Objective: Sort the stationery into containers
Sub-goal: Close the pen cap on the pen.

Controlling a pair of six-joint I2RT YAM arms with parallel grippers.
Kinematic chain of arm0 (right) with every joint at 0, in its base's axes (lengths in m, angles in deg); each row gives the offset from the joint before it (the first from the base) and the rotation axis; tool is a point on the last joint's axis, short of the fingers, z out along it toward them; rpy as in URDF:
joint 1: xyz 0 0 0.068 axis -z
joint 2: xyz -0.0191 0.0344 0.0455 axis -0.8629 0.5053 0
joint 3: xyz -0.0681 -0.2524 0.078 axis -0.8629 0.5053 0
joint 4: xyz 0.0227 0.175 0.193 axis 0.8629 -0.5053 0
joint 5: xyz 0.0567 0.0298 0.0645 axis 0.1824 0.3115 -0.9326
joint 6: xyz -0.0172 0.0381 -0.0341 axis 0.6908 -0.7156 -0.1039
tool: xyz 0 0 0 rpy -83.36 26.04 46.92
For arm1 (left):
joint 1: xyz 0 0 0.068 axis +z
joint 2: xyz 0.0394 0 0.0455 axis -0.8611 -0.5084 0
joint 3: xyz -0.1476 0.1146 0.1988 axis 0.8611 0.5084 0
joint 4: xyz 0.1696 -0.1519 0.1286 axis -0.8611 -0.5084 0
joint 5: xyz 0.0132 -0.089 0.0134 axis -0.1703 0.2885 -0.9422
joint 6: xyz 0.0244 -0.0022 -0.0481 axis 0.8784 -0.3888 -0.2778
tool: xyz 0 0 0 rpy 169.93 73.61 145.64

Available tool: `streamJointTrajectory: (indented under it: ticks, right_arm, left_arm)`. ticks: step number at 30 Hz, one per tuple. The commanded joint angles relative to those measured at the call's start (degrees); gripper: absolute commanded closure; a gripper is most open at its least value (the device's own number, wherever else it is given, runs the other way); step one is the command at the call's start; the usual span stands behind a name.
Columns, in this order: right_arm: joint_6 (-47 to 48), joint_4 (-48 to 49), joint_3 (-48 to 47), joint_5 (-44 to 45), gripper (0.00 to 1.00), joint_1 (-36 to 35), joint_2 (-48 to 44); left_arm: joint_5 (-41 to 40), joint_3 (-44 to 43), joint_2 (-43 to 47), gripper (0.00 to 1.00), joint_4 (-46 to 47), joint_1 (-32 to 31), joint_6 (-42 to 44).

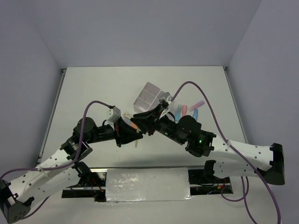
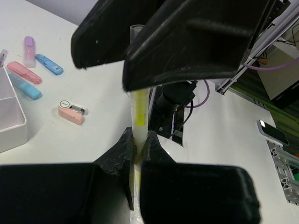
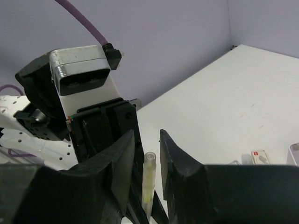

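Note:
My left gripper (image 2: 138, 140) is shut on a thin yellow pen (image 2: 138, 109) and holds it above the table. My right gripper (image 3: 147, 135) is open, its jaws standing either side of the pen's clear-capped end (image 3: 149, 175) with a gap on both sides. In the top view the two grippers meet in mid-table, left (image 1: 133, 130) and right (image 1: 150, 119), and the pen's tail (image 1: 136, 143) pokes out below. The white divided box (image 1: 148, 95) stands just behind them. Its corner also shows in the left wrist view (image 2: 11, 123).
Pink (image 2: 24, 72), blue (image 2: 49, 64), light blue (image 2: 25, 87) and purple (image 2: 29, 50) highlighters and a pink mini stapler (image 2: 71, 112) lie right of the box. More highlighters (image 1: 189, 109) show in the top view. The right arm's purple cable (image 1: 210, 109) arcs overhead.

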Motion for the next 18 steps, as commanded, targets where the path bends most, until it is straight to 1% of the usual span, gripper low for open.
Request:
streamJointTrajectory:
  ticks: [1, 2, 3, 4, 5, 6, 9, 12, 18]
  right_arm:
    - [0.9, 0.0, -1.6, -0.9, 0.65, -0.4, 0.4]
    - [0.9, 0.0, -1.3, -0.9, 0.66, -0.4, 0.3]
    - [0.9, 0.0, -0.9, -1.0, 0.7, -0.4, 0.5]
    - [0.8, 0.0, -0.6, -0.9, 0.87, -0.4, 0.6]
    - [0.7, 0.0, -0.3, -1.1, 0.95, -0.4, 0.7]
    - [0.4, 0.0, 0.3, -0.9, 1.0, -0.4, 0.8]
    - [-0.6, 1.3, 3.2, -1.6, 1.0, -0.5, 0.7]
    - [-1.9, 2.5, 6.9, -2.5, 1.0, -0.5, 1.2]
    - [-5.0, 5.0, 14.1, -3.3, 1.0, -0.5, 3.1]
  left_arm:
    - [-0.4, -2.7, 0.8, 1.0, 1.7, -0.3, 1.5]
    - [-0.3, -2.8, 0.7, 1.0, 1.6, -0.3, 1.5]
    - [-0.3, -2.9, 0.6, 1.0, 1.6, -0.3, 1.5]
    - [-0.3, -3.2, 0.6, 1.0, 1.5, -0.3, 1.5]
    - [-0.5, -3.2, 0.6, 1.0, 1.3, -0.3, 1.5]
    - [-0.8, -3.4, 0.8, 1.0, 1.2, -0.3, 1.6]
    - [-1.7, -4.3, 1.7, 1.0, 0.5, -0.3, 2.5]
    - [-2.4, -7.0, 2.2, 1.0, -0.4, -0.3, 3.8]
    - [-2.1, -14.3, -1.2, 1.0, -2.8, -0.3, 7.5]
